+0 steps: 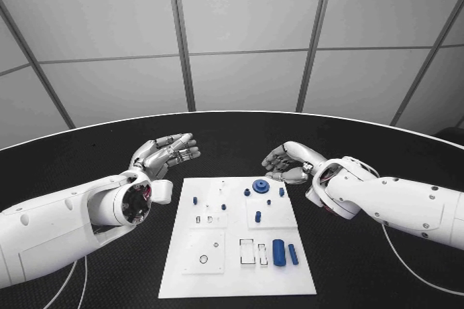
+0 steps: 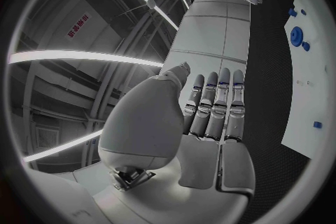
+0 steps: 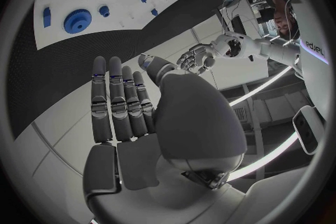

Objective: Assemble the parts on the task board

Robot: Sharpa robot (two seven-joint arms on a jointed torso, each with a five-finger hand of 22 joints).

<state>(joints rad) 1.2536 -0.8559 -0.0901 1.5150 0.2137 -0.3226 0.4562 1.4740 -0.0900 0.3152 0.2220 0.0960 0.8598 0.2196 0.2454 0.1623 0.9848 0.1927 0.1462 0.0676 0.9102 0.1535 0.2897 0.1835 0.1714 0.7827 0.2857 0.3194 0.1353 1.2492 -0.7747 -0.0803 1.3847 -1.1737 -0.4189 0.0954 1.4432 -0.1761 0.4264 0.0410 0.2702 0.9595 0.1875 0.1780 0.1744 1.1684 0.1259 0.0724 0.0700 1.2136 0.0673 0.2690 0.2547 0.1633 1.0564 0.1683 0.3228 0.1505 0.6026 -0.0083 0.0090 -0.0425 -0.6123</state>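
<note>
parts: blue gear (image 1: 260,185), pegs and long cylinder (image 1: 278,252) lie loose on the task board (image 1: 290,282), none mounted yet | right hand (image 1: 286,164): empty, fingers half spread, gear just below its fingertips | left hand (image 1: 166,153): empty, fingers apart, beside the board's far corner | advice: lower right hand straight down, pinch gear by rim.

A black round-edged table (image 1: 106,145) with a pale rim filled the near scene. Behind it stood a wall of large pale grey panels (image 1: 247,78) split by dark seams. Overhead, long curved light strips (image 2: 84,57) ran across a dark ceiling.
</note>
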